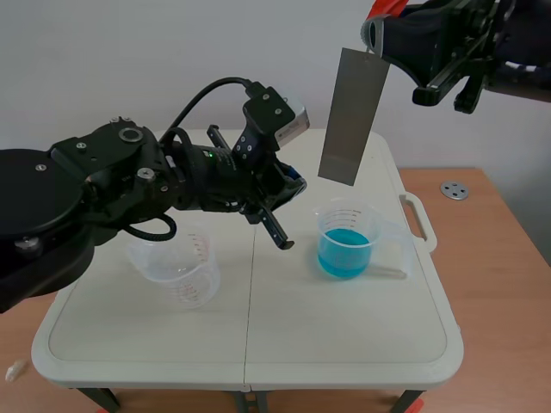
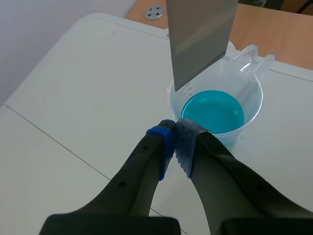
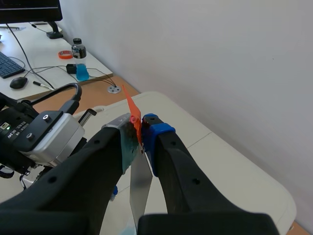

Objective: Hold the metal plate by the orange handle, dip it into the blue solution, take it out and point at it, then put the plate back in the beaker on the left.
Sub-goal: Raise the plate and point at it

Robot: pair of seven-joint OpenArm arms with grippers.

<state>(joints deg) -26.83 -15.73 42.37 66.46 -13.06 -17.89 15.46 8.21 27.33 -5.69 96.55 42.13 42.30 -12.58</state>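
near the lower left of the scene view, an empty clear plastic beaker with red measuring marks is standing on the white folding table, partly under the left arm. just beyond it, the left gripper is reaching toward the middle of the frame and pointing down and to the right; in the left wrist view its fingers are pressing together with nothing between them, and their tips are sitting near the rim of the clear plastic beaker of blue solution. that beaker is standing right of centre on the table, apart from the fingertips. above it, the grey rectangular metal plate is hanging upright and slightly tilted, its lower edge clear of the liquid and over the beaker's far rim. in the upper right of the frame, the right gripper is holding the plate from the right: its jaws are clamping the orange handle at the plate's top, with the plate dropping down between the fingers. farther right, a round metal disc is lying on the wooden desk.
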